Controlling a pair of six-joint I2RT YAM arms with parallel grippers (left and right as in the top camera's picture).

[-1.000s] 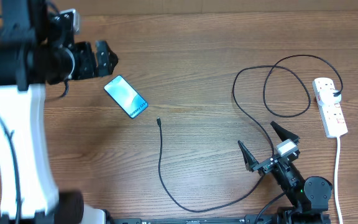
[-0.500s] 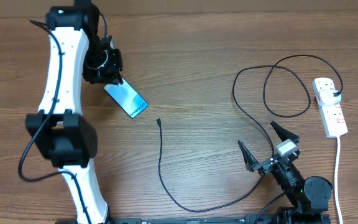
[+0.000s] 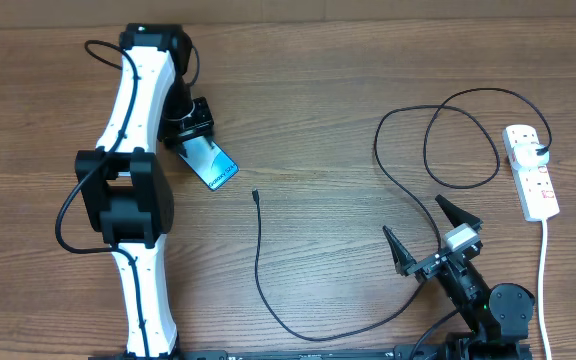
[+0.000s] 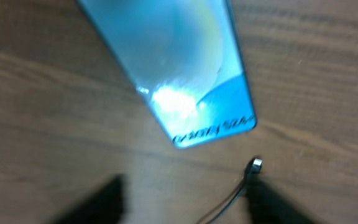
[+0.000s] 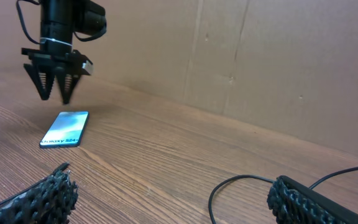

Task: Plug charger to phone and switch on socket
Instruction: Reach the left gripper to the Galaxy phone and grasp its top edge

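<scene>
While left claw (image 5: 55, 96) hovers, phone (image 3: 213, 163) diagonal; text end toward charger (image 3: 257, 250)

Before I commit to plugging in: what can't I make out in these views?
Overhead: the left tool hides the phone's far end.
Left wrist: blurred; frame edge cuts the phone's top; no charging port discernible.
Overhead: socket too small to tell switched on or off.
Right wrist: socket outside the frame.

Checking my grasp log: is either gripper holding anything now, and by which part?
Nothing is held. The left gripper hangs open above the phone, which lies flat on the table; the right gripper is open and empty.
</scene>
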